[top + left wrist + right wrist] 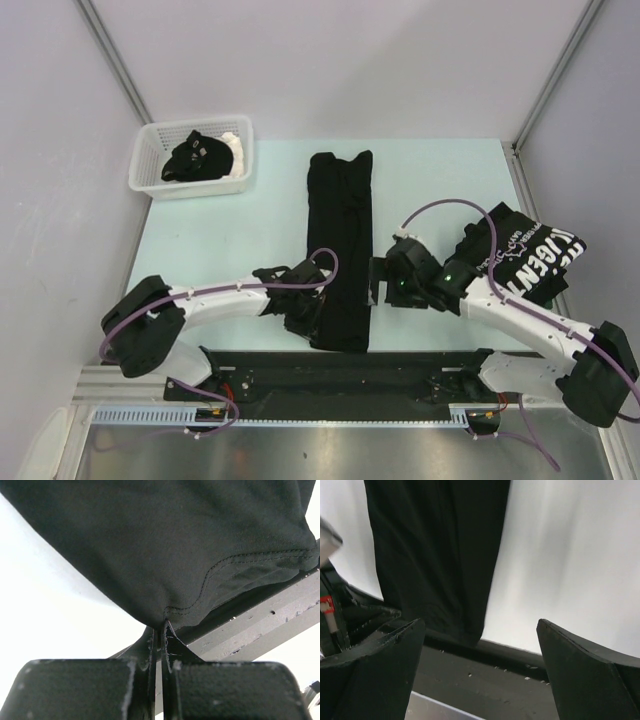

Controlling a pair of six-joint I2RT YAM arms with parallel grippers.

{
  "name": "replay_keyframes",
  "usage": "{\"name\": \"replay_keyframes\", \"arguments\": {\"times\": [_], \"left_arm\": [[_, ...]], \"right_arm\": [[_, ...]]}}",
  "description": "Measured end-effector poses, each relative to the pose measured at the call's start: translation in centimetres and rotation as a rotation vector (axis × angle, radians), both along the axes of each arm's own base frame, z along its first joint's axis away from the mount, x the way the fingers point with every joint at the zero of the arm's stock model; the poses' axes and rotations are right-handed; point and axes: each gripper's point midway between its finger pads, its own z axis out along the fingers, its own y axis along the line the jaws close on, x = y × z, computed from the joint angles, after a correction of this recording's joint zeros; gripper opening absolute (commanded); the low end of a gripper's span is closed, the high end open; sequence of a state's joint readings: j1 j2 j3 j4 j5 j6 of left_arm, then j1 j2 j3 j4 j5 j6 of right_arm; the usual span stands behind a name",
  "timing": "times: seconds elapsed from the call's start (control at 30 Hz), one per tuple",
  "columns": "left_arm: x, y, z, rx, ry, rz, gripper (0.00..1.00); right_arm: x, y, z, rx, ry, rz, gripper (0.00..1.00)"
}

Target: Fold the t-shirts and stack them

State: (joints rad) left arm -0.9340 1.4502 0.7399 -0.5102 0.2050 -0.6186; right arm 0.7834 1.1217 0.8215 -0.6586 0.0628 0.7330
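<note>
Black fabric t-shirt (pixel 340 240), folded long, lay across the worktop (pixel 230 250) middle; left end effector (pixel 162 630) pinched its near-edge hem, probably to fold it over, while right end effector (pixel 480 625) sat wide open.

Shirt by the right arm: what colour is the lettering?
White, on the black shirt. Shows best in the top external view.

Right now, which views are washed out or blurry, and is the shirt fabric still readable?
Top external: evenly lit, sharp, but the long t-shirt reads flat black. Left wrist: table blown out white, hem stitching above the left end effector crisp. Right wrist: table glare streaky and soft, the t-shirt nearly featureless.
</note>
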Motion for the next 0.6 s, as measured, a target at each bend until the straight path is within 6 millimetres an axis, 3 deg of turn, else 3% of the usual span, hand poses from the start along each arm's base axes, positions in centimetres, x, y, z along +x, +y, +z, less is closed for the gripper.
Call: {"name": "replay_keyframes", "arguments": {"times": [0.17, 0.33, 0.6], "left_arm": [[0.3, -0.3, 0.3, 0.004, -0.009, -0.025, 0.0], [0.5, -0.4, 0.7, 0.001, -0.022, -0.047, 0.0], [0.4, -0.1, 1.3, -0.003, -0.034, -0.066, 0.0]], "right_arm": [[-3.2, 1.6, -1.7, -0.008, 0.005, 0.002, 1.0], [-5.4, 1.3, -3.4, 0.017, -0.002, -0.064, 1.0], [-6.4, 1.3, -4.3, 0.036, -0.033, -0.131, 1.0]]}}
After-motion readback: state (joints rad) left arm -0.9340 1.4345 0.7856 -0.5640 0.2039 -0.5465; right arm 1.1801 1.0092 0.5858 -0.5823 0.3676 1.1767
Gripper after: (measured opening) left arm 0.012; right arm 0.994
